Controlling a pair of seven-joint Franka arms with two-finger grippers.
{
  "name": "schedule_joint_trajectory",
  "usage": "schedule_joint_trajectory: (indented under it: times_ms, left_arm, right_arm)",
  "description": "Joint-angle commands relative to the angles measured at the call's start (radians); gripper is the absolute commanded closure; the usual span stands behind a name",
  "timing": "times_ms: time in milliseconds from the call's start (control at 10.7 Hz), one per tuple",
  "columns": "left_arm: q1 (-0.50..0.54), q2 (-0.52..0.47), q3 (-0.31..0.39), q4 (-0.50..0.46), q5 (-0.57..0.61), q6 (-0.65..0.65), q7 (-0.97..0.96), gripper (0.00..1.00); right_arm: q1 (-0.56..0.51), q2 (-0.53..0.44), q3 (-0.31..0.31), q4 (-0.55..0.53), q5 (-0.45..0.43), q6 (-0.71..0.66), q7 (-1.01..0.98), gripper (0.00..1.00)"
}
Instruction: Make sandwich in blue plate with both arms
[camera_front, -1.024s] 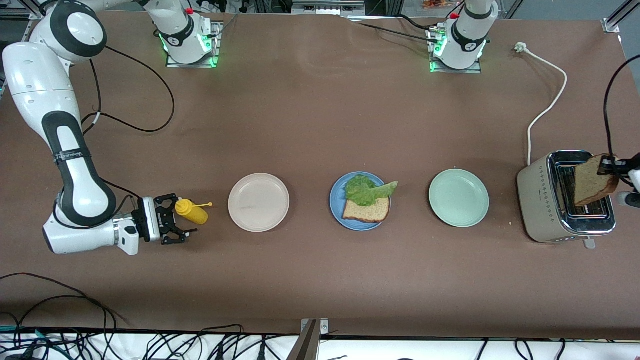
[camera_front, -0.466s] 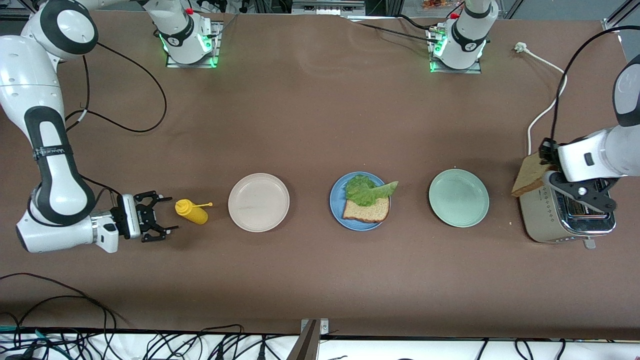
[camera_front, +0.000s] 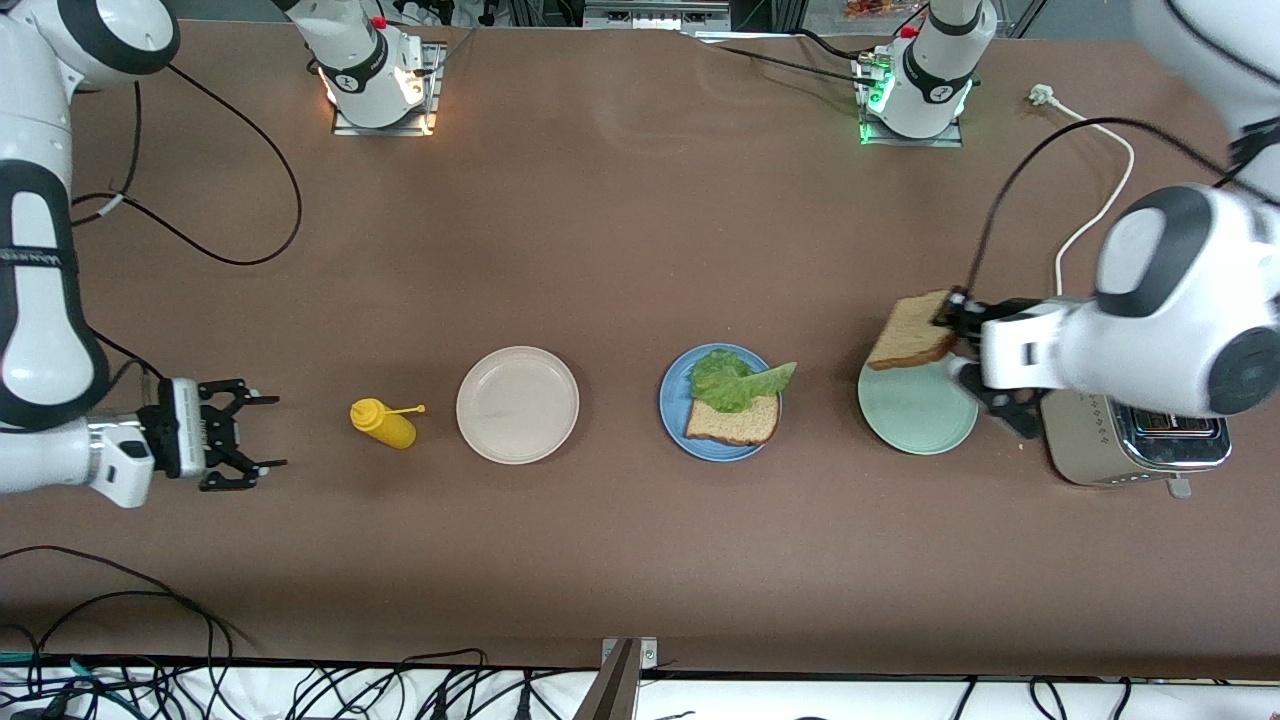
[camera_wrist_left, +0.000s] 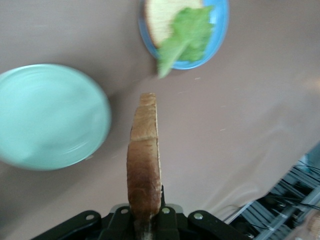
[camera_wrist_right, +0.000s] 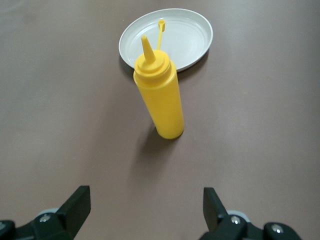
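Your left gripper (camera_front: 950, 318), mid-right of the frame, is clamped on a bread slice (camera_front: 912, 329) over the pale-green plate (camera_front: 915, 415). The blue plate (camera_front: 672, 405) sits at centre. Your right gripper (camera_front: 262, 432), lower left, hangs with fingers apart.

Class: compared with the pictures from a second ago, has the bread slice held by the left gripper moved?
Yes. The bread slice has travelled from above the toaster to over the pale-green plate, toward the blue plate.

The left arm's white wrist (camera_front: 1150, 320) was blurred and hid part of the silver metal toaster (camera_front: 1100, 440). Beside the toaster, the round pale-green plate (camera_front: 915, 415) lay partly covered by the brown wholemeal bread slice (camera_front: 912, 331).
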Motion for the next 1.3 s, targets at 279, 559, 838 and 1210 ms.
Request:
schedule_joint_trajectory:
  times_ms: [279, 559, 838, 1210]
  left_arm:
    - [-0.116, 0.227, 0.008, 0.026, -0.41, 0.242, -0.039, 1.0]
    - [-0.138, 0.314, 0.008, 0.019, -0.495, 0.365, 0.003, 1.0]
    - [-0.147, 0.374, 0.008, 0.019, -0.546, 0.46, 0.118, 1.0]
    - [-0.135, 0.403, 0.011, 0.019, -0.578, 0.474, 0.235, 0.0]
  right_arm:
    - [0.152, -0.323, -0.208, -0.129, -0.006, -0.009, 0.362, 0.0]
    - [0.187, -0.451, -0.238, -0.21, -0.003, 0.0, 0.612, 0.0]
    - [0.224, -0.56, -0.26, -0.296, -0.001, 0.006, 0.901, 0.0]
    - [0.342, -0.739, -0.333, -0.464, 0.001, 0.098, 1.281, 0.0]
